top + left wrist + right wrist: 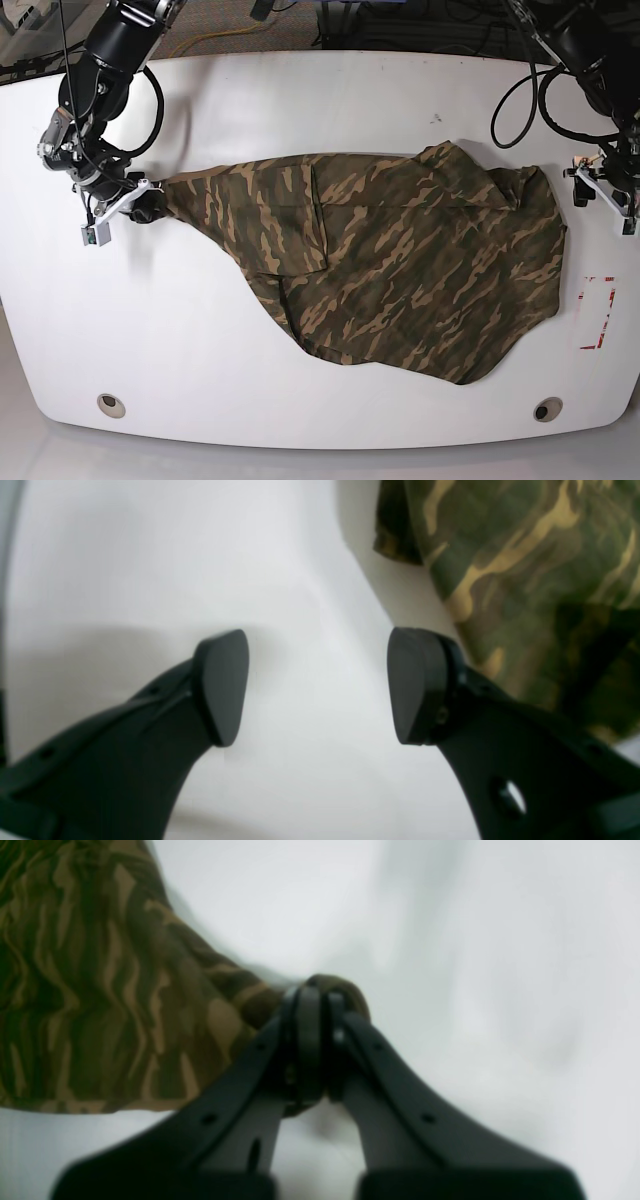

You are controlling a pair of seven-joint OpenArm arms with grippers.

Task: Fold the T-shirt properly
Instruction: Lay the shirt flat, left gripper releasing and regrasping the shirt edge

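Hardly begun: the soft camouflage-print T-shirt (400, 270) is lying crumpled and unfolded across the white table (300, 90), the right gripper (320, 1040) is pinching a stretched corner of it, and the left gripper (317, 685) is hovering empty, jaws apart, beside its edge.

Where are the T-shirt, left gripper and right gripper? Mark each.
T-shirt (400, 270), base view, middle of the cloth.
Left gripper (317, 687), left wrist view, between open fingertips.
Right gripper (320, 1005), right wrist view, tips pinching cloth.

T-shirt (400, 260) lies on table (300, 100), mid-right.
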